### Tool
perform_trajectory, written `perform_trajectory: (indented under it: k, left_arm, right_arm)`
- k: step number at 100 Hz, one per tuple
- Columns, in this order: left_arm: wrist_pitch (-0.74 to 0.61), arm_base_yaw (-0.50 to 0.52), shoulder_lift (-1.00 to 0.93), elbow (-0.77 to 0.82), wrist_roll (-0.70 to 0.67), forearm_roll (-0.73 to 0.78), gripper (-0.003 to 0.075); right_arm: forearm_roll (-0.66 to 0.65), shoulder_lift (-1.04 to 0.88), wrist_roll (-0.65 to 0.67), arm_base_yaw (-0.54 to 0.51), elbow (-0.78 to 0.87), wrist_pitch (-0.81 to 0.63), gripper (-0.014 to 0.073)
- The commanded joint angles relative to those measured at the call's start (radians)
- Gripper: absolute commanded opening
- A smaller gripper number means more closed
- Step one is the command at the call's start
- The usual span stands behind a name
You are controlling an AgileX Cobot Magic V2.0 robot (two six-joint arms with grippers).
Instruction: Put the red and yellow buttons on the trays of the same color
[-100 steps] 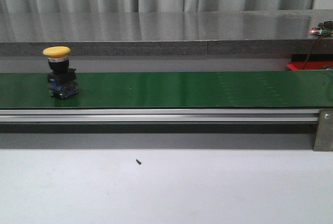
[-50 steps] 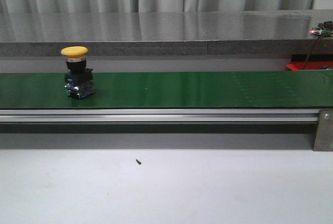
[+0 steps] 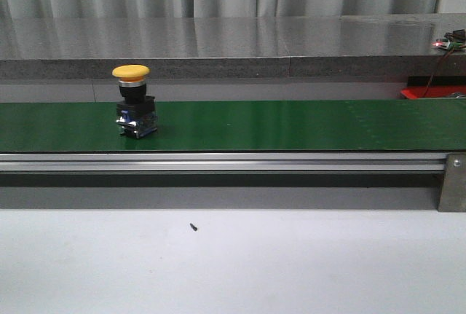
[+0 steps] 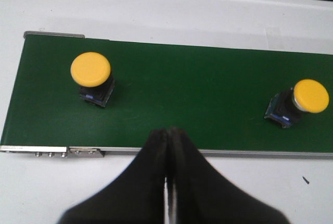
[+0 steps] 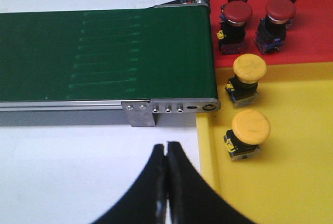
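Note:
A yellow button [image 3: 133, 103] stands upright on the green conveyor belt [image 3: 291, 124], left of its middle. The left wrist view shows two yellow buttons on the belt [image 4: 197, 94], one [image 4: 91, 76] near the belt's end and one [image 4: 303, 102] farther along. My left gripper [image 4: 167, 131] is shut and empty over the belt's near rail, between the two. My right gripper [image 5: 166, 147] is shut and empty over the white table beside the yellow tray [image 5: 291, 187]. Two yellow buttons [image 5: 244, 81] [image 5: 247, 133] stand in that tray. Several red buttons [image 5: 237, 24] stand in the red tray [image 5: 312, 42].
The belt's end roller and metal bracket [image 5: 171, 107] sit right against the two trays. A grey counter [image 3: 218, 37] runs behind the belt. A corner of the red tray [image 3: 429, 92] shows at far right, with a small circuit board [image 3: 451, 41] above it.
The yellow button has ridden to the right along the belt in the front view, from near the left edge toward the middle. It stays upright.

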Motion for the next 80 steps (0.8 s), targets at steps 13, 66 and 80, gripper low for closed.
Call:
perform_trajectory:
  k: [13, 66, 80]
  left_arm:
    - [-0.080, -0.008, -0.152, 0.099, 0.005, -0.027, -0.0020]
    - [-0.081, -0.008, -0.467, 0.353, 0.051, -0.027, -0.0020]
    - [-0.068, -0.008, -0.487, 0.357, 0.051, -0.027, -0.0020]
  right_arm:
    - [0.003, -0.001, -0.003, 0.003, -0.025, -0.062, -0.0059]
    - [0.004, 0.061, -0.025, 0.010, -0.113, 0.025, -0.0059]
    - [0.004, 0.140, -0.048, 0.057, -0.197, 0.076, -0.0059]
